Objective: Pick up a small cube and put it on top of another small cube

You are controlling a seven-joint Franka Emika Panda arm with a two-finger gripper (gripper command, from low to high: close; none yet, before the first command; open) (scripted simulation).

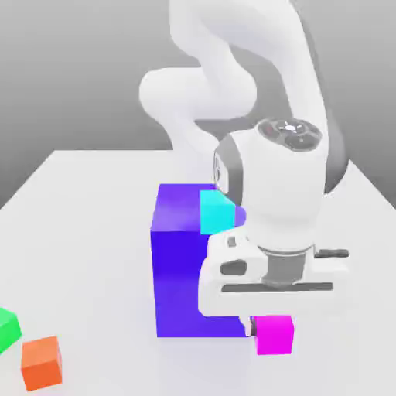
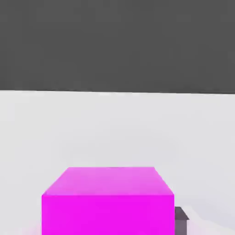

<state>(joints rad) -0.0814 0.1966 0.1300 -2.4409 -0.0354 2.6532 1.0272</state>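
Gripper (image 1: 267,321) points down over the white table (image 1: 93,232), jaws closed tight on the magenta cube (image 1: 274,334), which sits directly under the hand w/ its top tucked up between the fingers; in the exterior view the cube looks at or just above table level, can't tell if it's touching the surface. In the hand view the magenta cube (image 2: 108,202) is right in front of the camera, one dark fingertip (image 2: 181,219) showing against its side. Big purple block (image 1: 182,271) stands just beside the gripper, towards the exterior view's left, its lower corner next to the held cube; whether they touch is unclear. Cyan cube (image 1: 216,211) sits on top of the purple block, next to the wrist housing and above the gripper's level. Green cube (image 1: 8,327) is well apart from the gripper, far over at the exterior view's left edge, partly cut off by the frame. Orange cube (image 1: 41,362) lies near the green one, a bit closer to the gripper but well away from it, on the table. The white arm (image 1: 232,77) rises behind the hand.
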